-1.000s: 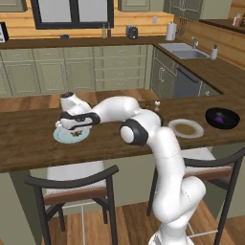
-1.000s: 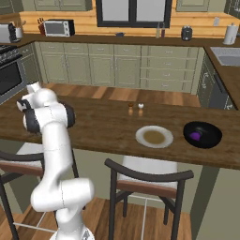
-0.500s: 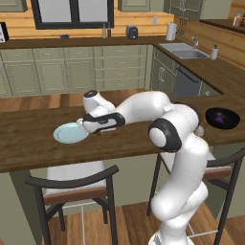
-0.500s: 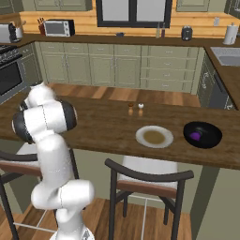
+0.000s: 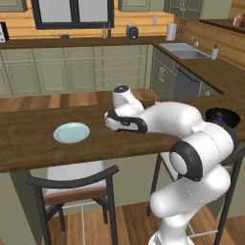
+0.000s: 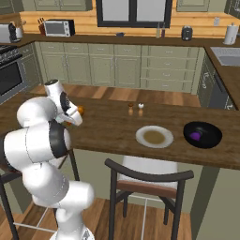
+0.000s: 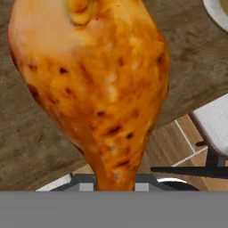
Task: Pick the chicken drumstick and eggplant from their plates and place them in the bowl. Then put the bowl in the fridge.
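Left base view: long dark-brown wooden counter (image 5: 28, 143) runs across w/ the white arm folded over its middle. Dark two-finger gripper (image 5: 109, 120) sits above the wood, well right of the pale blue round flat plate (image 5: 71, 132), which lies bare. Glossy black shallow round bowl (image 5: 222, 116) is at the far right end, partly behind the arm's elbow.

Right base view shows the same bowl (image 6: 202, 134) w/ the small glossy purple eggplant (image 6: 195, 136) already inside. Cream-white round plate w/ tan-brown centre (image 6: 154, 136) sits just left of the bowl, nothing on it.

Hand view: small orange-brown chicken drumstick (image 7: 95, 84) hangs right in front of the lens, narrow end down btwn the finger tips, fat end away. Jaws are nearly closed and pinch that narrow end, so the drumstick is carried in the air; a bit of orange also peeks past the hand in the right base view (image 6: 80, 110).

Progress, as I judge it: eggplant done, drumstick lifted off its plate but not yet in the bowl, approx. halfway. Left: carry it across to the bowl, drop it in, then take the bowl to the fridge.
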You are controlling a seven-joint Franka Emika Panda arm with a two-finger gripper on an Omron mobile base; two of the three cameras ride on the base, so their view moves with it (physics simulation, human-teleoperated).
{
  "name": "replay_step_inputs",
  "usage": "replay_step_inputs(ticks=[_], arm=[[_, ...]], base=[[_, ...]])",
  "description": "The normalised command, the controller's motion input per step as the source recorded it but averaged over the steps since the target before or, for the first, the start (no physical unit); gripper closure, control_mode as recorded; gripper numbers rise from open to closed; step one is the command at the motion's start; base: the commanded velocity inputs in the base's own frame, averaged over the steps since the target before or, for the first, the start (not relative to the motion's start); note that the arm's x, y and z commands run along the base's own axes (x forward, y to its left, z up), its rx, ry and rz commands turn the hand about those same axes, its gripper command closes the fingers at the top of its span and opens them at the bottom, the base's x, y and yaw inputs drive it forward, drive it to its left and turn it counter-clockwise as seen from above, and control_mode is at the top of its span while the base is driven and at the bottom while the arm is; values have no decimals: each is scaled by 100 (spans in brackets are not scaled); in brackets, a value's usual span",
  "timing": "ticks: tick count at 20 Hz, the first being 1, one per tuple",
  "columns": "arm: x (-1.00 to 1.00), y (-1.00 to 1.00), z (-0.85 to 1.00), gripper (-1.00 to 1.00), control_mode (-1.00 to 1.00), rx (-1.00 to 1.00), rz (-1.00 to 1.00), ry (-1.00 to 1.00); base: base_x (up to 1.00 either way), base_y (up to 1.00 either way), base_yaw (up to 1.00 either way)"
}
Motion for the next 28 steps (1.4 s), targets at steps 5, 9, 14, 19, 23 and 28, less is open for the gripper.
replay_step_inputs(ticks=[5, 9, 14, 19, 23, 28], arm=[[-42, -100, 38, 100, -100, 0, -32, 0], [-22, -100, 33, 100, -100, 0, -35, 0], [-13, -100, 19, 100, -100, 0, -35, 0], [-8, -100, 2, 100, -100, 0, -37, 0], [-1, -100, 9, 100, -100, 0, -34, 0], [-2, -99, 32, 100, -100, 0, -2, -11]], base=[[0, 0, 0], [0, 0, 0], [0, 0, 0], [0, 0, 0], [0, 0, 0], [0, 0, 0]])
